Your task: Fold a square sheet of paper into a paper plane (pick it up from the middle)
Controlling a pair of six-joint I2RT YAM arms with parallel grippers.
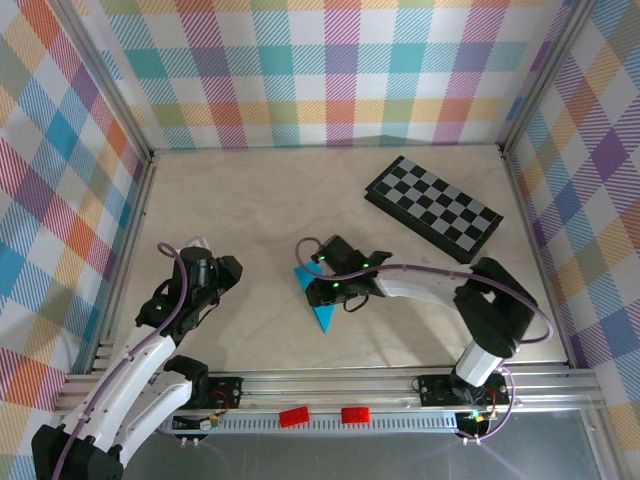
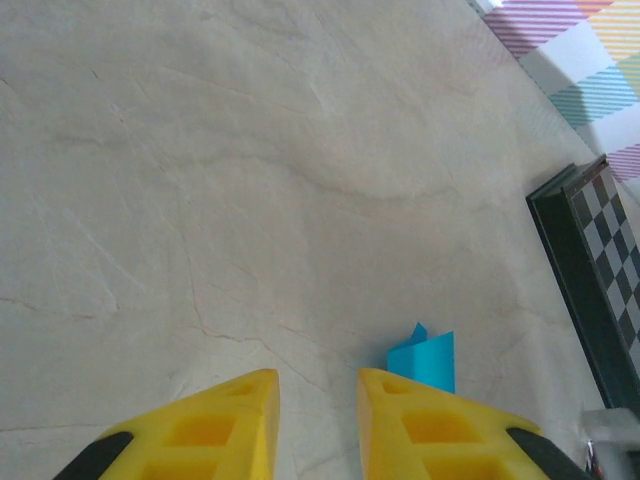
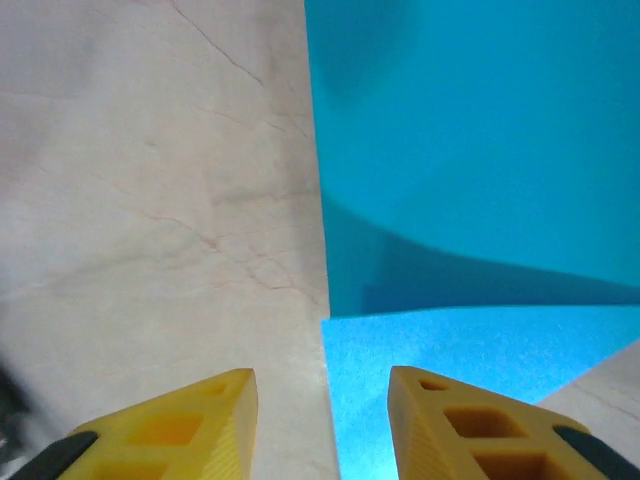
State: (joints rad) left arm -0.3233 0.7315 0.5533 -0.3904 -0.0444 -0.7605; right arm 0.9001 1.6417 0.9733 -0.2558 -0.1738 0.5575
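Paper (image 1: 322, 316), folded into a blue triangle, lies on the table (image 1: 250, 200) near the middle. Right jaws hang spread over its edge, holding nothing. Left jaws are spread too, far from it. Folding looks partway done; next, pinch an edge gently.

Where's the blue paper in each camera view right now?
Top view: blue paper just below centre.
Left wrist: paper lower right, small.
Right wrist: paper across the right half.
Shared landmark: checkered board, upper right from above, right edge at left wrist.
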